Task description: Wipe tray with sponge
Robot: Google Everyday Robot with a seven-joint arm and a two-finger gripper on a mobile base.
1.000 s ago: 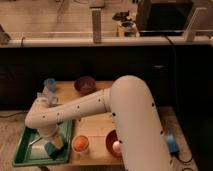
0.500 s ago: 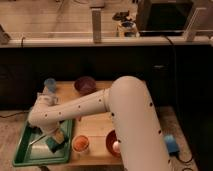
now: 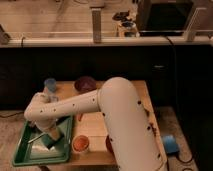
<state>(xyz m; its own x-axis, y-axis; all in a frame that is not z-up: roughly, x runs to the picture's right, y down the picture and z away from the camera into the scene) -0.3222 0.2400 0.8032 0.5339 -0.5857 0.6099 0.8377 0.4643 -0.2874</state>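
The green tray [image 3: 20,150] lies at the table's front left corner. My white arm sweeps in from the right, bends over the tray's far edge and points down into it. The gripper [image 3: 51,138] is low over the tray's right half, shut on the small teal sponge [image 3: 56,136], which rests against the tray floor. A white scrap [image 3: 40,146] lies in the tray just left of the gripper. The arm hides part of the tray's far right side.
A blue cup [image 3: 50,84] and a dark maroon bowl [image 3: 85,83] stand at the back of the wooden table [image 3: 92,127]. An orange bowl [image 3: 81,143] sits right of the tray, beside a dark red bowl [image 3: 108,145] half hidden by the arm. A blue object [image 3: 170,144] lies on the floor at right.
The gripper and sponge have shifted a little inside the tray, first toward its far side, then farther that way and to the left. Nothing else moved.
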